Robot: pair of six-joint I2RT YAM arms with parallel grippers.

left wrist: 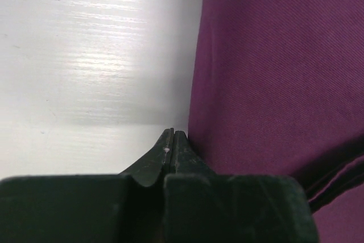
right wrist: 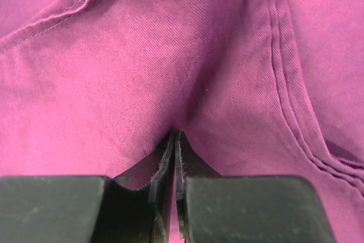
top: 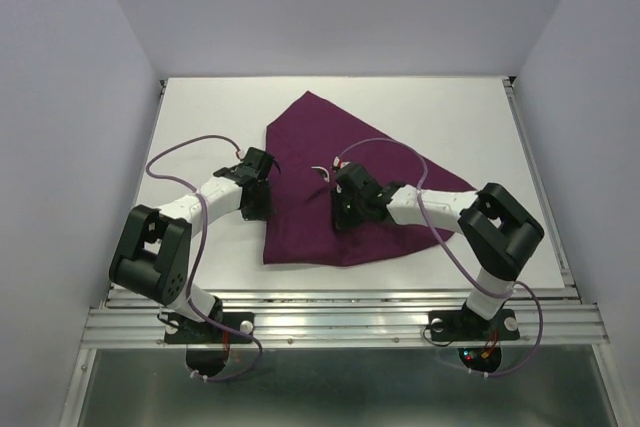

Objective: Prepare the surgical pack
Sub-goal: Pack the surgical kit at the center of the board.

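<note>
Top external view shows the surgical pack (top: 320, 137) lying partly folded on the white table (top: 210, 117), between my two arms. It looks light, soft and limp, so I would take it by a hem or a corner. My right gripper (right wrist: 174, 138) pinches a puckered fold of it, the left gripper (left wrist: 172, 135) is clenched, it seems on nothing, just beside its left edge; I see no container in any view.

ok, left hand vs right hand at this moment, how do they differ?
Position: the left hand sits at the left edge of the surgical pack, with bare table beside it. The right hand is over the cloth's middle.
Grip: the right hand pinches a raised pucker of fabric, while the left hand shows nothing between its fingers.
Shared: both are shut, with their tips down at cloth level.
</note>
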